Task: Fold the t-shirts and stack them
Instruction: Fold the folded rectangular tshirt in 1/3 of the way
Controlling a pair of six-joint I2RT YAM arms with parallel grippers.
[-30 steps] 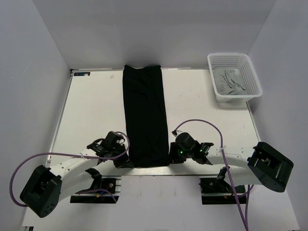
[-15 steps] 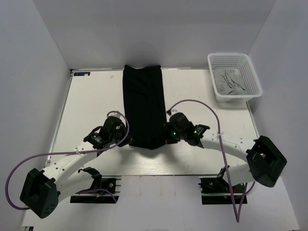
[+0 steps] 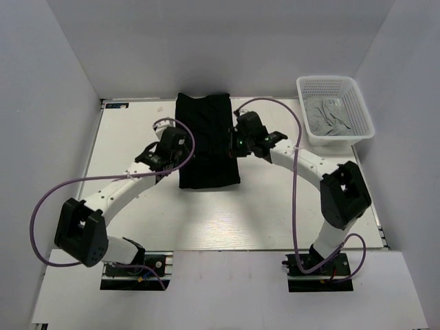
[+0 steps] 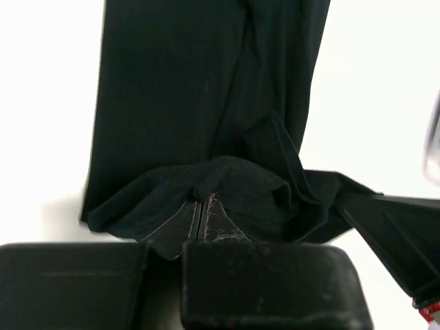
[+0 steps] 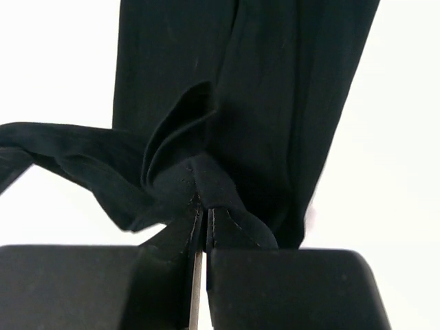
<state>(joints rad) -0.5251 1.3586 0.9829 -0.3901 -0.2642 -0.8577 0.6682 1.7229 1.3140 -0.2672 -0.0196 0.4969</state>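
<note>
Black t-shirt (image 3: 206, 161) is being halved now: left gripper (image 4: 204, 206) and right gripper (image 5: 204, 214), both clenched on its near hem, have dragged it toward the far end, but that fold's still under way.

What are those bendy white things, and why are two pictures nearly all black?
They are robot arms, the left arm and the right arm, seen by a camera up above. Each ends in two fingers for pinching. On the white table lies a black t-shirt; both arms hold one end of it doubled over the rest. The dark pictures come from little cameras on the wrists: the left fingers and the right fingers are shut on the black cloth. A grey t-shirt sits in the white basket.
</note>
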